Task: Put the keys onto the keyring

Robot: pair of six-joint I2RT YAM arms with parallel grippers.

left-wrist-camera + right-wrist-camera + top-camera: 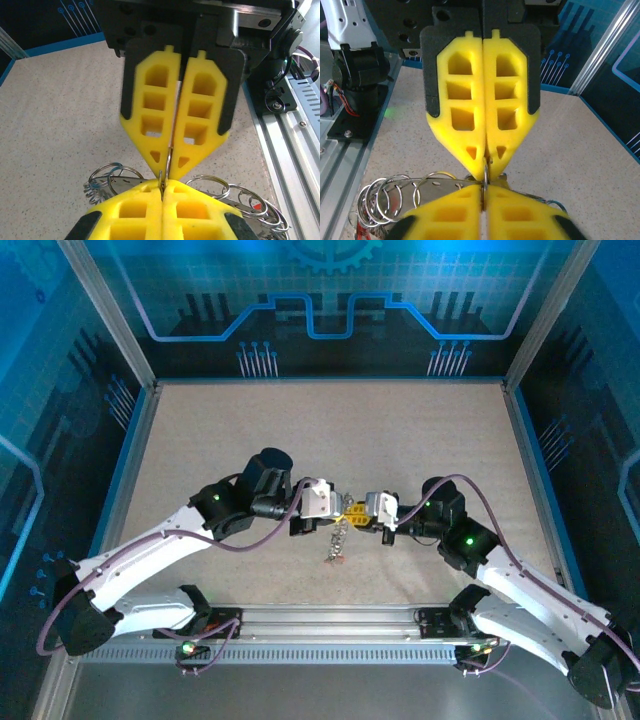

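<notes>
Open table [300,430] beyond and at flanks, keyring [338,537] seemingly dangling mid-table, blocking centre

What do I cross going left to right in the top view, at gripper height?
In order: left arm → left gripper → right gripper → right arm. The keyring hangs beneath where the two tips meet, so I leave it out of the order.

Right claw [482,194] and left claw [485,161] meet tip-to-tip, only the left pinching the keyring [440,176].
</notes>
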